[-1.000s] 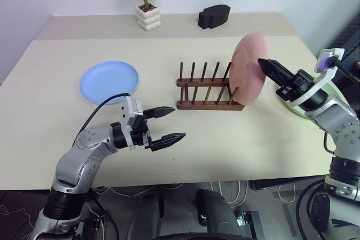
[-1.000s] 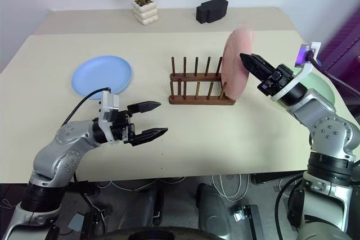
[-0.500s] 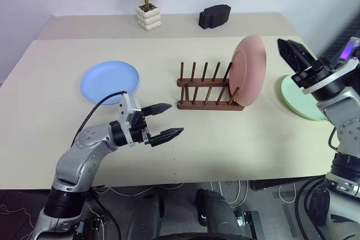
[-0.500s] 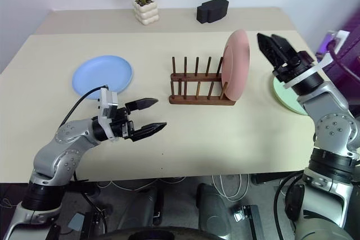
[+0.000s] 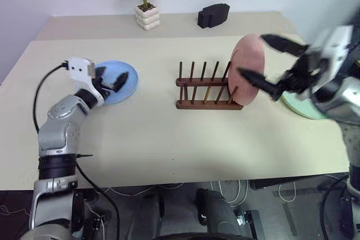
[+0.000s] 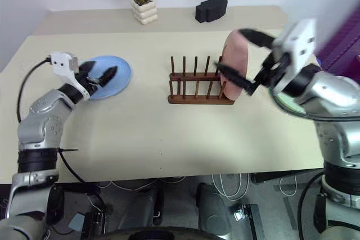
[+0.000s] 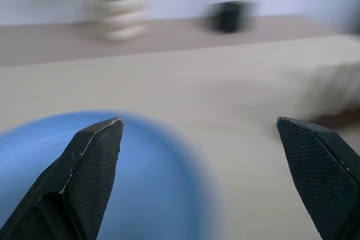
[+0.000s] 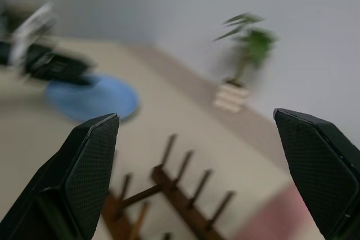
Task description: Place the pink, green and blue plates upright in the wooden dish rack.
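Black-fingered and spread wide with nothing between its fingers, the left gripper (image 5: 111,78) hovers over the blue plate (image 5: 128,80), which lies flat near the tabletop's (image 5: 169,139) left edge. The plate sits low against the surface, so I judge a level approach could shove it toward that edge or skate off its thin rim without catching it. The right gripper (image 5: 270,66), also spread wide and empty, hangs just beside the pink plate (image 5: 247,60). That plate stands upright in the right end slot of the wooden dish rack (image 5: 205,91) at mid-table; a stray sweep could knock it over. The green plate (image 5: 298,105) lies flat near the tabletop's right edge, beneath that arm.
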